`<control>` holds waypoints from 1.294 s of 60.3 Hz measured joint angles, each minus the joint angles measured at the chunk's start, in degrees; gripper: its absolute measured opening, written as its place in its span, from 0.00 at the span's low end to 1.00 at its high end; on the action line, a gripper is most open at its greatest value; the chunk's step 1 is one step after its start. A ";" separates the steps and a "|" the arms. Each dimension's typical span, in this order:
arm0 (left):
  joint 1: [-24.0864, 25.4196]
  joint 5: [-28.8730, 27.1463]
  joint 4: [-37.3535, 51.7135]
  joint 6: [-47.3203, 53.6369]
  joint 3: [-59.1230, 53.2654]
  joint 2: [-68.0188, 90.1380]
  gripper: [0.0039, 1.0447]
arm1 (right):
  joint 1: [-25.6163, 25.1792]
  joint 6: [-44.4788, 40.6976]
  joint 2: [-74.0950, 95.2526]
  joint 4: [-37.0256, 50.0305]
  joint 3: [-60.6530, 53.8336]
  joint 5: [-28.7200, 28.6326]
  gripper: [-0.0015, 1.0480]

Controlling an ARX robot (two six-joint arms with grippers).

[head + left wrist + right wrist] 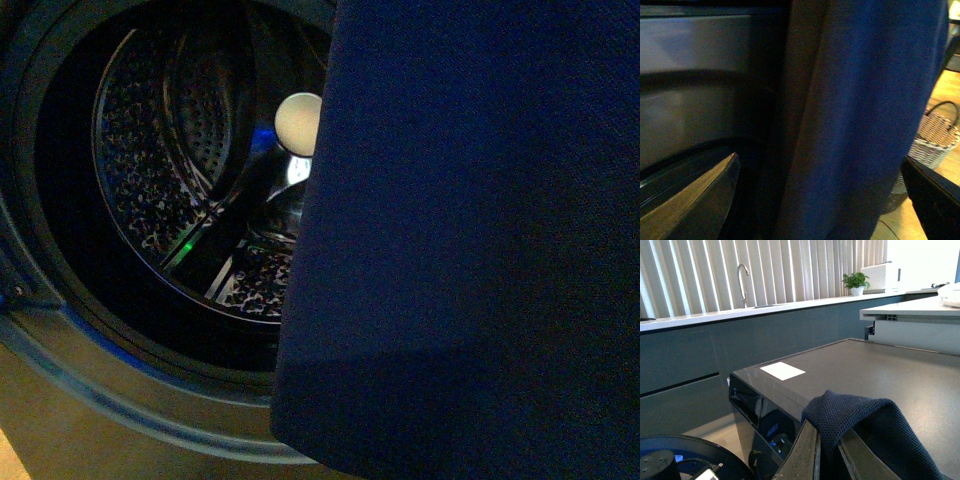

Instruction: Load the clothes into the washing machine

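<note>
clothes (460, 240) hanging across washing machine (110, 405) mouth, wicker basket (935, 134) nearby

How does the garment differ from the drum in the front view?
The garment is plain, matte navy cloth; the drum is shiny, perforated steel. The garment hangs in front; the drum sits behind it, its right side hidden. Both are dimly lit.

Heads up, you've got a clear run through the left half of the round mouth of the washing machine (100, 400) straight into the drum (150, 180), but the clothes (470, 250) hang like a curtain across the whole right half.
</note>
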 joint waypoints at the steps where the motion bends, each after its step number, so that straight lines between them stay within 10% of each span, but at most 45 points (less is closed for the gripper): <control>1: -0.79 0.13 -1.22 0.42 0.81 0.44 0.94 | 0.00 0.00 0.00 0.00 0.00 0.00 0.03; 16: -7.80 0.24 -13.09 7.56 6.97 7.08 0.94 | 0.00 0.00 0.00 0.00 0.00 0.00 0.03; 63: -23.89 -3.74 -7.63 5.46 13.18 15.74 0.94 | 0.00 0.00 0.00 0.00 0.00 0.07 0.03; 78: -26.01 -17.88 -10.38 8.28 14.82 17.31 0.94 | -0.02 0.00 0.00 0.00 0.00 0.15 0.03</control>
